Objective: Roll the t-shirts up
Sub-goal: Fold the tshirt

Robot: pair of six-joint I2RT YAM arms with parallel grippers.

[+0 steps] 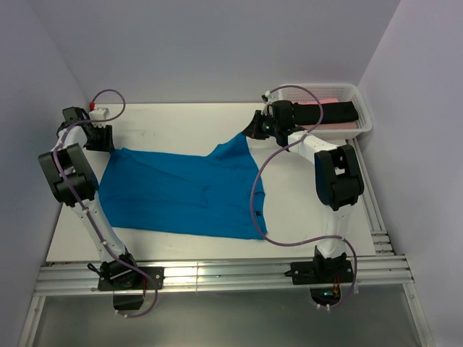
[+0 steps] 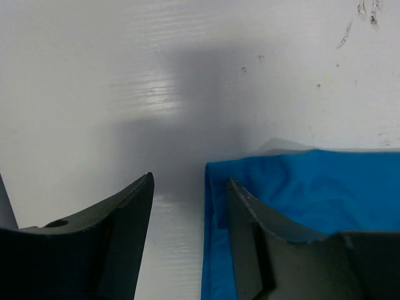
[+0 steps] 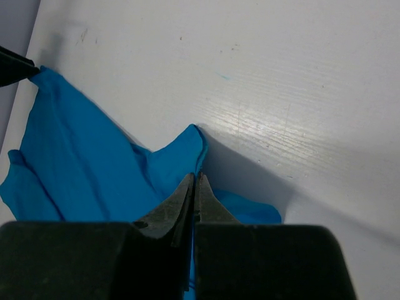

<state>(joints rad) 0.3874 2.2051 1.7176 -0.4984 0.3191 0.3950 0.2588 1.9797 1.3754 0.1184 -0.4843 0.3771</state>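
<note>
Blue t-shirt lies spread on the table to the left of the basket, with one edge pinched up.

My right claw, just beside the basket's left end, is clamped on a fold of the shirt's far edge and tents it up. My left claw, well apart from the basket at the shirt's far left corner, stands open, the cloth edge lying loose between its fingers. The black t-shirt and pink t-shirt sit inside the basket. My worry is that with one side held, any pull toward the basket would drag and skew the shirt, so the roll starts crooked. The pinch looks thin and could slip.
</note>
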